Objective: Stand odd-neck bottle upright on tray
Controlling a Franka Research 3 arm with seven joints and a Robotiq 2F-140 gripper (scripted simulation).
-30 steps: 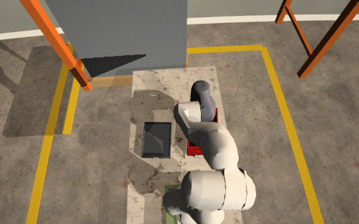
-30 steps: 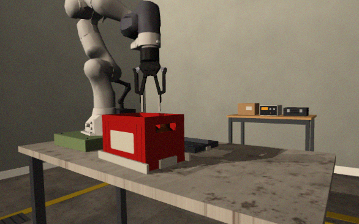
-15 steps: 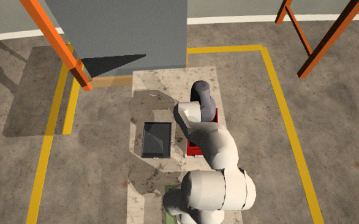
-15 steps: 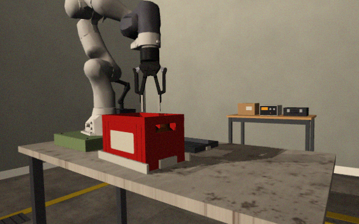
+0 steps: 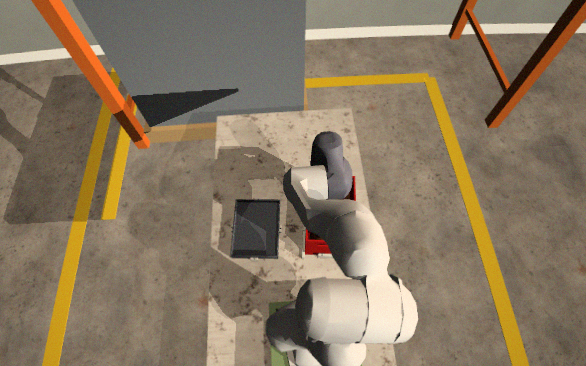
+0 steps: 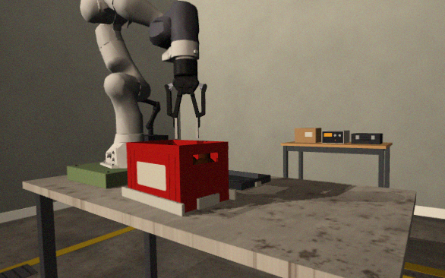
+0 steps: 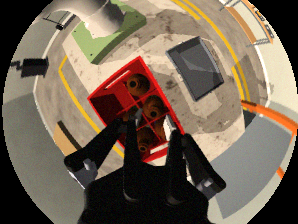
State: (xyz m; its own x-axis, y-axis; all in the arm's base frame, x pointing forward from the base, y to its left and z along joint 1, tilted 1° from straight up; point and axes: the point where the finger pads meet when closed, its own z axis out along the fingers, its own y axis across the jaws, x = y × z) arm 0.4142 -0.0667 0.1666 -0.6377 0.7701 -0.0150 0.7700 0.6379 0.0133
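Observation:
The red crate (image 6: 177, 171) stands on the table on pale blocks; the arm hides most of it in the top view (image 5: 318, 245). In the wrist view the crate (image 7: 136, 112) holds brown bottles, seen from above as round tops (image 7: 154, 106); I cannot compare their necks. One brown bottle shows through the crate's handle hole (image 6: 203, 157). The dark tray (image 5: 255, 228) (image 6: 247, 178) lies flat beside the crate, empty, and also shows behind it. My gripper (image 6: 187, 134) points straight down over the crate, fingertips just above the rim, partly open with nothing between them (image 7: 152, 129).
The green base plate (image 6: 97, 175) carries the arm behind the crate. A side table (image 6: 336, 146) with boxes stands far off to the right. Orange rack legs (image 5: 93, 75) and a grey panel (image 5: 193, 55) stand beyond the table's far end.

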